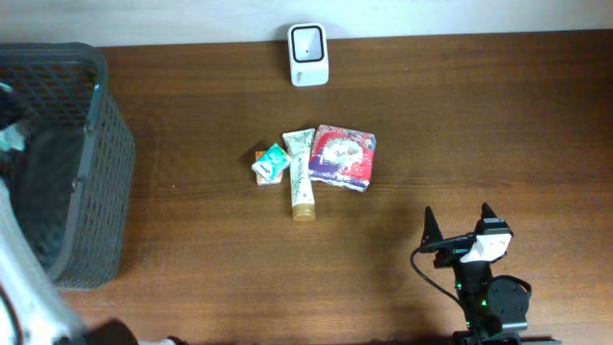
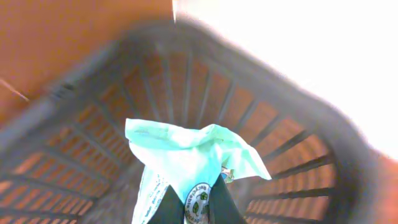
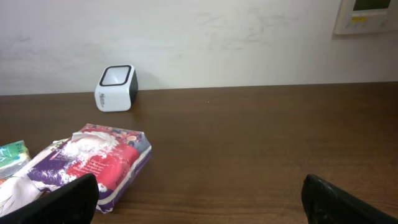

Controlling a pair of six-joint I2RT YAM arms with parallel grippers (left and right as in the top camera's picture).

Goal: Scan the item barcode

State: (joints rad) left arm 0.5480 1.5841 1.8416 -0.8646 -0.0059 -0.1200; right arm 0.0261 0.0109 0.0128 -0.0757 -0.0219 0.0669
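The left fingers [image 2: 166,210] were pinched shut on a soft, light film pouch [image 2: 186,155] in the basket [image 2: 81,118]. It would likely slip, so a seam grip was advisable. The right fingers [image 3: 68,199] stood fully open, empty.

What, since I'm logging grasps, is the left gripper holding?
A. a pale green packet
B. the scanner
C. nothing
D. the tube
A: the left wrist view shows the left gripper shut on a pale green packet over the basket.
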